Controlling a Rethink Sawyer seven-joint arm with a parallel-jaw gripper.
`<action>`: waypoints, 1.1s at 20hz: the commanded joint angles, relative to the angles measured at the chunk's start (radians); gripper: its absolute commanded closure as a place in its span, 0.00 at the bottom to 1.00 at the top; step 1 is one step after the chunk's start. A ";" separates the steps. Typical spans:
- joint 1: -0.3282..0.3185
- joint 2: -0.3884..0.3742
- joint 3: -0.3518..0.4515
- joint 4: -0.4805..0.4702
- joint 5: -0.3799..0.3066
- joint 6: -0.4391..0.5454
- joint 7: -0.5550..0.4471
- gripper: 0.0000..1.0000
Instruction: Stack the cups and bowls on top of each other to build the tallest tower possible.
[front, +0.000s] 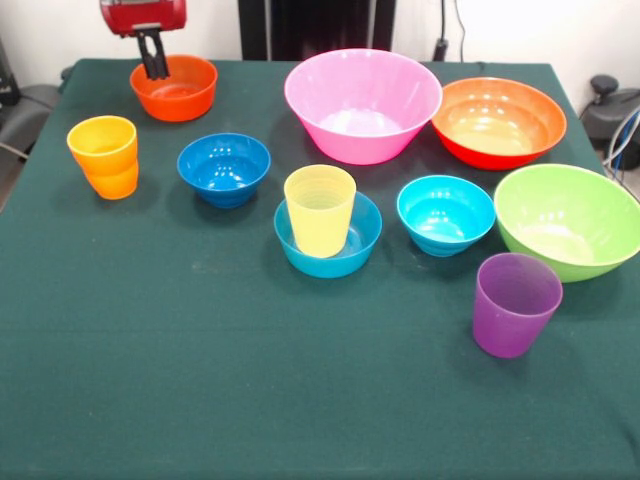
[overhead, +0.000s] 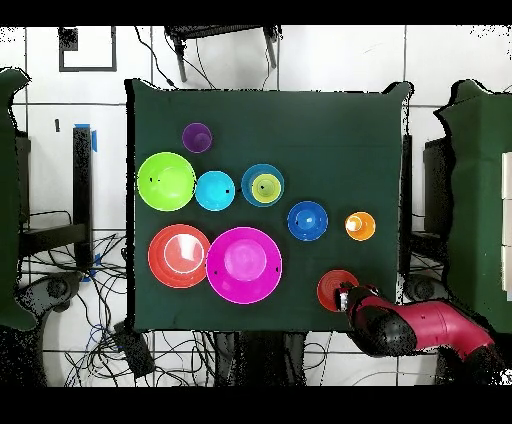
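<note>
My gripper (front: 154, 72) hangs at the far left and is closed on the far rim of the small orange-red bowl (front: 180, 95), which rests on the table; overhead the gripper (overhead: 345, 296) sits at that bowl's (overhead: 333, 288) edge. The yellow cup (front: 319, 208) stands upright in the mid-blue small bowl (front: 345, 252) at the table's middle. The orange cup (front: 103, 155), dark blue bowl (front: 224, 168), cyan bowl (front: 446, 213) and purple cup (front: 515, 303) stand apart. The large pink (front: 362, 105), orange-red (front: 498, 120) and lime green (front: 568, 220) bowls sit at the right.
A dark green cloth (front: 200, 380) covers the table. The robot's red arm (overhead: 440, 328) reaches in from the overhead view's bottom right. Cables and furniture surround the table on the floor.
</note>
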 joint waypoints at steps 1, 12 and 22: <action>0.021 0.015 0.053 0.013 0.015 0.018 -0.169 1.00; 0.038 0.011 0.039 0.006 -0.003 0.002 -0.134 1.00; 0.036 -0.006 0.044 0.025 0.010 -0.005 -0.117 0.00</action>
